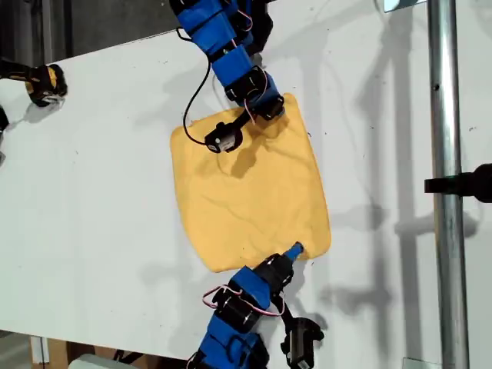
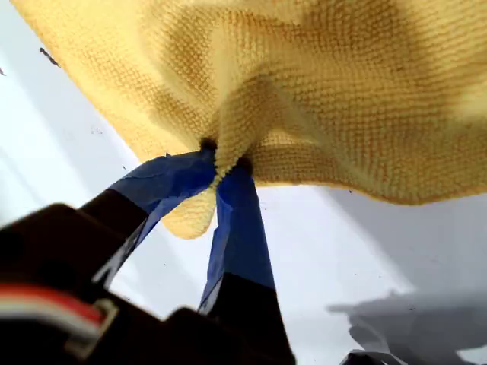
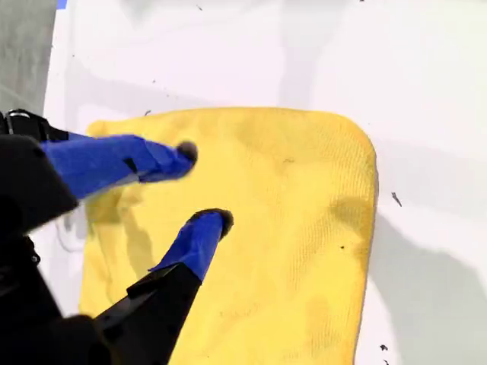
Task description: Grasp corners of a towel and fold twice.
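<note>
The white table (image 1: 100, 192) was smooth and matte, flecked with small dark specks in the wrist views. On it, about the middle of the exterior view, lay the towel (image 1: 250, 192): a yellow-orange, roughly square cloth spread nearly flat, with rounded corners, shallow wrinkles and a fuzzy, knobbly microfibre weave that showed plainly in the first wrist view. A shiny metal pole (image 1: 444, 184) ran upright down the exterior view's right. My first gripper (image 2: 224, 163), with blue-taped fingers on a black body, was closed on a pinch of the towel's edge, the fabric bunched and lifted off the table between its tips. My second gripper (image 3: 202, 186), taped in the same blue, hovered over the towel near another corner (image 3: 354, 137), its fingers parted and holding nothing.
</note>
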You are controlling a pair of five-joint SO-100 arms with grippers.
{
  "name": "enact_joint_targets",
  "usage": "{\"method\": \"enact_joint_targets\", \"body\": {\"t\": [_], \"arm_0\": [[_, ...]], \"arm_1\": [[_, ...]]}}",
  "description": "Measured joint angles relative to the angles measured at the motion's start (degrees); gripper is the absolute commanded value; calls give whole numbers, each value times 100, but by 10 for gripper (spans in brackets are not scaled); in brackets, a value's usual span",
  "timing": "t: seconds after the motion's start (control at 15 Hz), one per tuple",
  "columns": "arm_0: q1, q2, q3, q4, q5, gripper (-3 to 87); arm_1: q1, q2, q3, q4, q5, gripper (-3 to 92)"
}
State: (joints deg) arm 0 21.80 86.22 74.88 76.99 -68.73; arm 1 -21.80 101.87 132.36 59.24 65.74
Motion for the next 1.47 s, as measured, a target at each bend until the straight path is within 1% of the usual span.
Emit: {"method": "enact_joint_targets", "body": {"t": [0.13, 0.33, 0.4, 0.73, 1.07, 1.27, 1.33, 1.4, 1.47], "arm_0": [[18, 0, 0, 79, 404, 321], [26, -97, 62, 123, 589, 311], [26, -308, 176, 79, 580, 304], [237, -1547, 299, -580, 202, 304], [272, -2162, 325, -800, -79, 294], [281, -2602, 360, -1125, -211, 221], [299, -2672, 387, -1266, -272, 175], [299, -2698, 466, -1406, -299, 103], [290, -2689, 571, -1521, -360, -12]], "arm_1": [[0, 0, 0, 0, 0, 0], [0, 0, 0, 0, 0, 0], [0, 0, 0, 0, 0, 0], [0, 0, 0, 26, 0, 0], [0, 0, 0, 97, 0, 0], [0, 0, 0, 141, 0, 0], [0, 0, 0, 176, 0, 0], [0, 0, 0, 211, 0, 0], [0, 0, 0, 220, 0, 0]]}}
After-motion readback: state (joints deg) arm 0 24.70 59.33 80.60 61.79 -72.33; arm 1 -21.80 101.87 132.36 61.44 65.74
